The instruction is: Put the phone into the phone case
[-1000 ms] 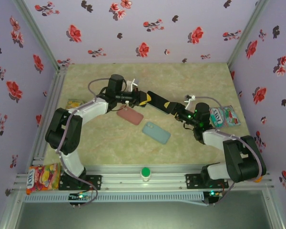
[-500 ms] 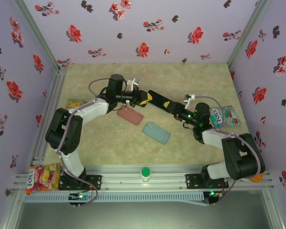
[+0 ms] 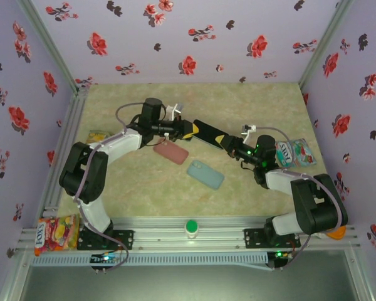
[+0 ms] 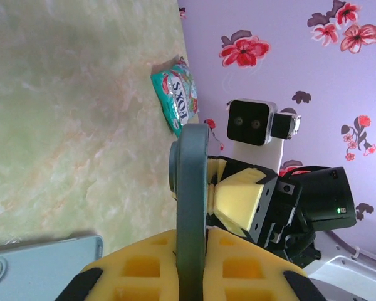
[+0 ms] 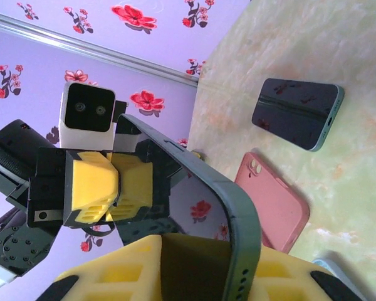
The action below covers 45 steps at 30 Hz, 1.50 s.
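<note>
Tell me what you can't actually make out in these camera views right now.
- Right wrist view: whether the right claw actually pinches the dark case. The case's own wall hides the pad contact.
- Left wrist view: the case shows edge-on, so its front and back cannot be read. The grey-blue slab is cut off by the left edge.
- Top view: the print on the candy bag is too small to read.
</note>
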Tool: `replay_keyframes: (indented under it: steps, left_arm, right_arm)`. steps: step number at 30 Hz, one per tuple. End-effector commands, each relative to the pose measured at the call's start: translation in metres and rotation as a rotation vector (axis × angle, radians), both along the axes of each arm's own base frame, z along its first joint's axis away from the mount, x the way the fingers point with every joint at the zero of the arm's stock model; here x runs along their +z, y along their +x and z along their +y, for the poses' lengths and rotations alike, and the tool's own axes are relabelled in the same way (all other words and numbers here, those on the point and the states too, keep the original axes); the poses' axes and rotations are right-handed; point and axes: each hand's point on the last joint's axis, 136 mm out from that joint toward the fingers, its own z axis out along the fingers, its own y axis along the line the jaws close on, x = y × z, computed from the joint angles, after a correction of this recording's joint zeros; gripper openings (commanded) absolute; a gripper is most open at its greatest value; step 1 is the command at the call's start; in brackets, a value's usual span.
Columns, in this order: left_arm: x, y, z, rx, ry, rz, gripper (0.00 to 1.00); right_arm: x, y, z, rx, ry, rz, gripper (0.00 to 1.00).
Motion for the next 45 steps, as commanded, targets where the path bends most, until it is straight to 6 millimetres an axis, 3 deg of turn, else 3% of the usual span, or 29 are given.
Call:
replay_keyframes:
  steps: [1, 8, 11, 15, 28, 45]
  left_arm:
    - [0.005, -0.009, 0.0, -0.018, 0.04, -0.03, 0.0]
    - [-0.003, -0.004, 0.003, 0.017, 0.077, -0.046, 0.03]
    - [-0.006, -0.001, 0.004, 0.034, 0.089, -0.052, 0.08]
    - [-0.012, 0.002, 0.006, 0.055, 0.101, -0.056, 0.24]
    - [-0.023, 0.009, 0.009, 0.105, 0.118, -0.062, 0.34]
    - [-0.04, 0.015, 0.013, 0.139, 0.157, -0.059, 0.39]
  right_arm:
    - [0.014, 0.0, 0.002, 0.013, 0.0, -0.082, 0.22]
    - [0.012, -0.008, 0.005, 0.024, -0.01, -0.065, 0.0]
    - [0.013, -0.013, 0.007, 0.025, -0.027, -0.064, 0.0]
    - [0.015, -0.023, 0.01, 0.028, -0.06, -0.064, 0.0]
    - [0.021, -0.052, 0.022, 0.051, -0.071, -0.061, 0.0]
    - [0.029, -0.069, 0.027, 0.063, -0.075, -0.06, 0.0]
